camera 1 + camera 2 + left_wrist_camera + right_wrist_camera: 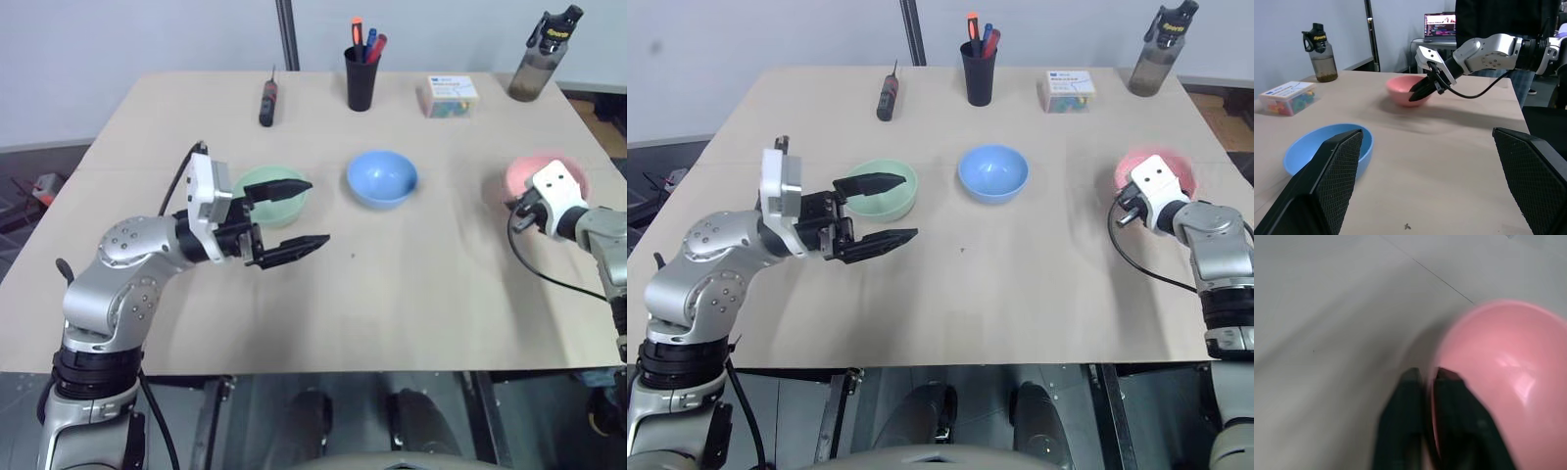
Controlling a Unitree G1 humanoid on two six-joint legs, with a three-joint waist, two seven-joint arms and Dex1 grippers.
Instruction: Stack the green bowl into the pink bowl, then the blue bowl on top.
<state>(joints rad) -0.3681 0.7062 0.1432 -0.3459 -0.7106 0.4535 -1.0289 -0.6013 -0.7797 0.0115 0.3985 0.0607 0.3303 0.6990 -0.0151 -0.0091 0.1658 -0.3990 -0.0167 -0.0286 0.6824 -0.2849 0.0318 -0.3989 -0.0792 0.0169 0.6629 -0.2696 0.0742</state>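
Lettering runs across the dark cap band of the smoky water bottle (542,57) at the table's far right corner, and it reads "Sports". Beside the bottle sits a clear box (450,96) of coloured bits with a white-and-blue label, its print too small to make out. A black pen cup (361,76) holds orange, blue and red pens, and a dark screwdriver (266,102) lies further to the left along the same far edge.

On the pale table (392,294) the three bowls stand in a row, well apart. The green bowl (890,203) is on the left, the blue bowl (382,177) in the middle, the pink bowl (1498,362) on the right near the table's edge.

The left gripper (292,218) hangs above the table with its arm bent and its wrist turned inward, so the fingers point level toward the middle. They are spread wide and hold nothing; the upper finger crosses in front of the green bowl's middle.

The right gripper (1426,377) reaches forward and slightly downward at the pink bowl's near-left side. Its two black fingers are pinched together on the bowl's rim, one inside the wall and one outside.
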